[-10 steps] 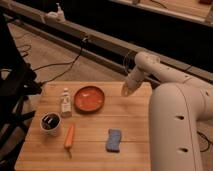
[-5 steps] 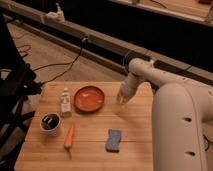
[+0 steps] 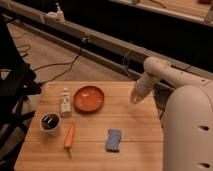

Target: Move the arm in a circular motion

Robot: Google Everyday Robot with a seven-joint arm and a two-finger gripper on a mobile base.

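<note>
The arm [image 3: 187, 125] is large, glossy and white, with thick rounded links and small dark holes. It fills the right side of the camera view. Its elbow [image 3: 152, 65] bends at the upper right, and a tapering pale link runs down-left from there. The gripper [image 3: 135, 98] is at that pale tip, hovering over the right part of the wooden table [image 3: 95, 157], to the right of the orange plate [image 3: 89, 98]. It holds nothing that I can see.
On the table lie a small white bottle [image 3: 65, 103], a white cup with something dark in it, a carrot [image 3: 69, 136] and a blue sponge [image 3: 113, 139]. Black cables run across the floor behind. A dark chair stands at the left edge [image 3: 15, 90].
The tip of the arm has swung a little right, at about the same height above the table surface. The objects on the table have not moved.
</note>
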